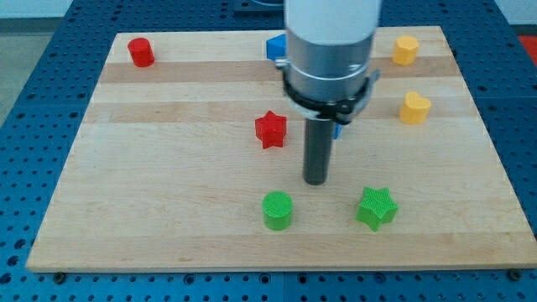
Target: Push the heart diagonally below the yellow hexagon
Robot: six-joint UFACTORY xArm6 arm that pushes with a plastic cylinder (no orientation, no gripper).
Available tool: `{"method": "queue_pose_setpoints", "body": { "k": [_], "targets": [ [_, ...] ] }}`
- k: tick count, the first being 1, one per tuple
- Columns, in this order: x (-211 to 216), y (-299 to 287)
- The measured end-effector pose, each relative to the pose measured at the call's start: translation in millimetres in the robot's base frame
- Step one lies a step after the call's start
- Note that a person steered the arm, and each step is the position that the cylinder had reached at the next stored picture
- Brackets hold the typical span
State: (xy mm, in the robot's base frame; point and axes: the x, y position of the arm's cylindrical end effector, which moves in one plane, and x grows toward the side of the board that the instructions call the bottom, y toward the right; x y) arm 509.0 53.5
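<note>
Two green blocks [278,210] nearest, two red [270,129], two yellow [414,107], my tip [315,181] between, no hand.

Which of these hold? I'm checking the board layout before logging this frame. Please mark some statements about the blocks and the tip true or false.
1. My tip touches the red star. False: it stands apart, toward the view's lower right of it.
2. The green cylinder lies to the view's left of the green star. True.
3. The red cylinder sits at the view's bottom right. False: top left.
4. Two yellow blocks, and, sit at the view's right. True.
</note>
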Motion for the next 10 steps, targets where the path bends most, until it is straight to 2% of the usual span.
{"method": "queue_pose_setpoints", "body": {
  "k": [2,3,4,5,6,8,9,10],
  "targets": [
    [-1,4],
    [-24,55],
    [-24,70],
    [-24,70],
    [-16,40],
    [-15,38],
    [-15,69],
    [-15,157]
  ]
}}
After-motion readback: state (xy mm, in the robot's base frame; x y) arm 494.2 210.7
